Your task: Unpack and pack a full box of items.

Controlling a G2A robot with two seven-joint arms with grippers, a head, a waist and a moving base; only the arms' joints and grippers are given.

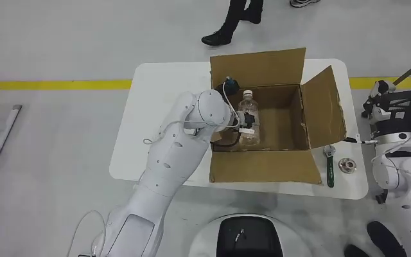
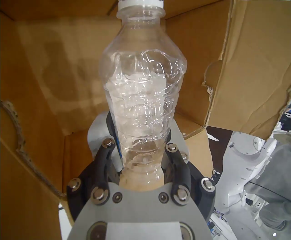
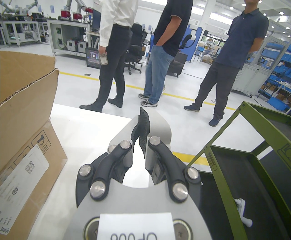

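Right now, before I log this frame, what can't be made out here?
1. Box floor, top view: the left arm covers part; other items could lie there.
2. Bottle base, left wrist view: hidden behind the left gripper, whose jaws clamp it.
3. Bottle cap, left wrist view: cut off by the edge.
4. Round object beside the wrench, top view: too small to identify.
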